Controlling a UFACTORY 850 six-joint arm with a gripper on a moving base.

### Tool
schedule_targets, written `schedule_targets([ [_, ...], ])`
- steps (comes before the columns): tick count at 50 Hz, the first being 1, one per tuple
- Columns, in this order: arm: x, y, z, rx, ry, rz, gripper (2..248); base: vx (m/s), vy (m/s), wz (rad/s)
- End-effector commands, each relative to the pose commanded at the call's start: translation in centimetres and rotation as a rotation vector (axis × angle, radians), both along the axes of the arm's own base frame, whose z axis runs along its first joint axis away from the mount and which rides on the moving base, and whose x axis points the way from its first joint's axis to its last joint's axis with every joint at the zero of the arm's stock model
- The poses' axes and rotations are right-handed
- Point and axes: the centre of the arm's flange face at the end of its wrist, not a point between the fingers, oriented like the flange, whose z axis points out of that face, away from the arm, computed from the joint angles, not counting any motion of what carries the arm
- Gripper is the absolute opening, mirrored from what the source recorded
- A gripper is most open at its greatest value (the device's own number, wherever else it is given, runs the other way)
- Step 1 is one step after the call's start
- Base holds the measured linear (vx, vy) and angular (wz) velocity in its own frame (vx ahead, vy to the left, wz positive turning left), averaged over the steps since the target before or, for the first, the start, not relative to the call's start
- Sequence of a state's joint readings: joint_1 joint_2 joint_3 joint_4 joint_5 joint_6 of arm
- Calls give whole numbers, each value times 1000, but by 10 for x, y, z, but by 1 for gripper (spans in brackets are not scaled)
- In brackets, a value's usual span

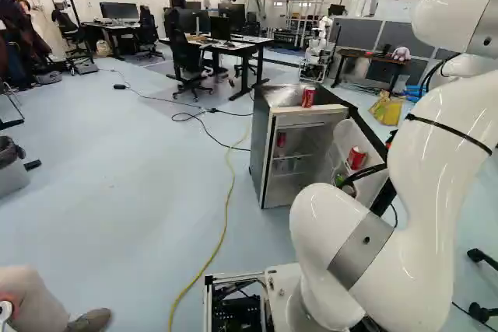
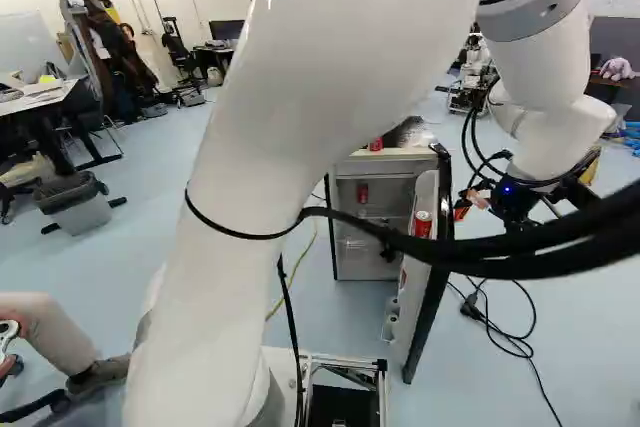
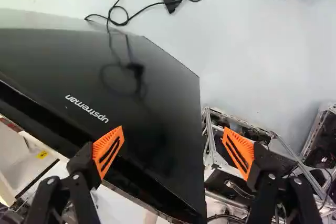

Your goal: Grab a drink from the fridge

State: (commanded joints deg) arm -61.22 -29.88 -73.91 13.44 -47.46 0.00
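Note:
Beyond the far side of the door, my gripper (image 2: 466, 205) hangs in the right base view. Its orange-padded fingers stand wide apart in the wrist view, the gripper (image 3: 173, 145) holding nothing, over the black outer face of the fridge door (image 3: 152, 108); whether they touch it I cannot tell. The small fridge (image 1: 261, 141) has its door (image 1: 375, 183) swung open. A red can (image 1: 356, 158) and a green one (image 1: 340, 180) sit in the door's shelves. Another red can (image 1: 281, 141) is inside, and one more red can (image 1: 308, 97) stands on top.
Black cables (image 2: 500, 335) lie on the floor past the door. A metal-framed base (image 3: 210, 142) shows beside the door. A yellow cable (image 1: 227, 204) runs left of the fridge. Another robot (image 1: 317, 52) stands behind. A person's leg (image 1: 31, 297) is at the near left.

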Motion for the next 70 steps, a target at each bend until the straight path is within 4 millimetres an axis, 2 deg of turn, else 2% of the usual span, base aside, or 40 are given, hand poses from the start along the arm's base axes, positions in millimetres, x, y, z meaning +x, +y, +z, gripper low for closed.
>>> schedule_targets([
  [40,3,66,-3,48,28,63,247,0,0,0],
  [70,18,109,-5,67,43,133,247,0,0,0],
])
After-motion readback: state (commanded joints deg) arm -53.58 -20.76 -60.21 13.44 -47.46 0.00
